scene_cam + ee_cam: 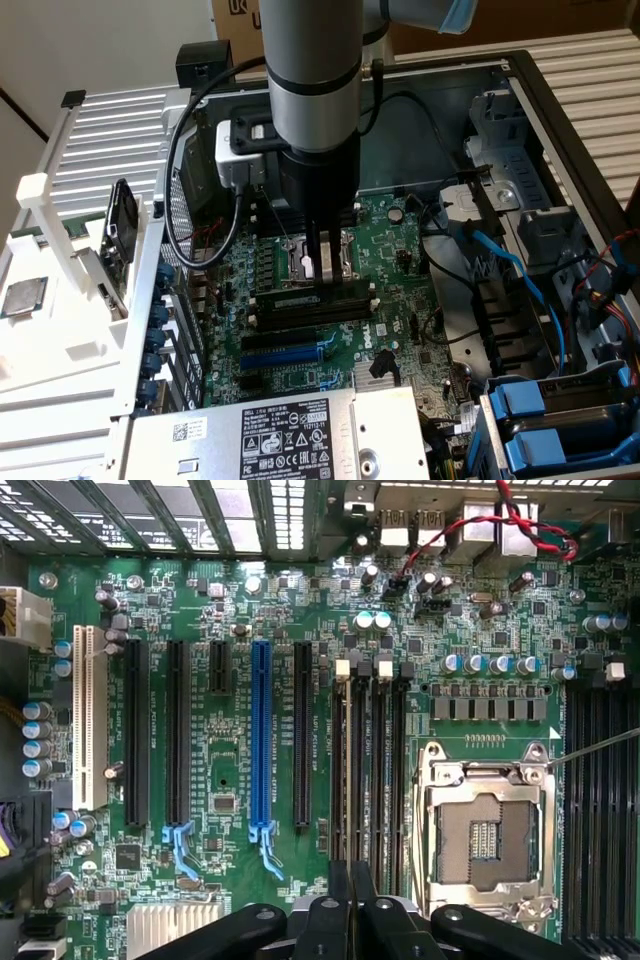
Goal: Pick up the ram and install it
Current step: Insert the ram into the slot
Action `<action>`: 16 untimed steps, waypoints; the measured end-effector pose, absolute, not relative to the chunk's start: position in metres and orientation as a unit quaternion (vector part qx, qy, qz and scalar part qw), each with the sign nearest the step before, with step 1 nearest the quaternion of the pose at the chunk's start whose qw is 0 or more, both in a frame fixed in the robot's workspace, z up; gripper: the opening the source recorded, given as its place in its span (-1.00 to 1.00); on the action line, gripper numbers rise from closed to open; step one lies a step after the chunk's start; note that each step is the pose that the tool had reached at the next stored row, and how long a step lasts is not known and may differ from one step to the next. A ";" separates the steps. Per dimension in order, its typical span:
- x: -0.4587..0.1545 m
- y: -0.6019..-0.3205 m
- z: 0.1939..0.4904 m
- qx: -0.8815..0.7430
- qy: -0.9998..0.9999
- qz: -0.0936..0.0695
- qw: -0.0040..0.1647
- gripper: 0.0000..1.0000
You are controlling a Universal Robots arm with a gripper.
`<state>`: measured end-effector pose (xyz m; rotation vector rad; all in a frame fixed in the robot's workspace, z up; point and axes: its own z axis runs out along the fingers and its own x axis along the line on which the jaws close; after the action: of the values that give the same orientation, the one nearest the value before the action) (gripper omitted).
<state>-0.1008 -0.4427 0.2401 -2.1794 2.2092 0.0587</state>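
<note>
Jaws: the gripper [322, 275] has its two fingers clenched together, with no gap between them that I can see from here.
Contact: the tips come down on the top edge of the ram [300, 298]. I can't tell whether they pinch it or just press on it.
Landmark: the open processor socket [487, 825], bare, with its metal frame around it.
Ram: it stands on edge in one of the long black memory slots [398, 770] just beside the socket. In the wrist view it is a thin pale-edged strip [347, 770] running straight out from the fingertips [350, 880]. Which slot of the bank it sits in I can't make out.
Farther from the socket: the blue slot [261, 735], beyond the memory bank, holds nothing.
Outside the case: a square silver processor chip [22, 298] lies on the white stand, well away from the socket, at the exterior view's left.
Done, as I judge it: the pick-up is over and the ram is lined up in its slot.
Left, as I judge it: there is no sign that the end clips have locked, so full seating is unconfirmed, and the gripper is not yet off the stick.
</note>
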 end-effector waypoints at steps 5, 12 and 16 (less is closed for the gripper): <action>-0.101 -0.443 0.239 -0.702 0.712 0.019 0.019 -0.76; -0.101 -0.443 0.238 -0.701 0.712 0.019 0.019 -0.76; -0.101 -0.443 0.237 -0.701 0.712 0.019 0.019 -0.76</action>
<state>-0.1014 -0.4433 0.2367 -2.1761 2.2112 0.0595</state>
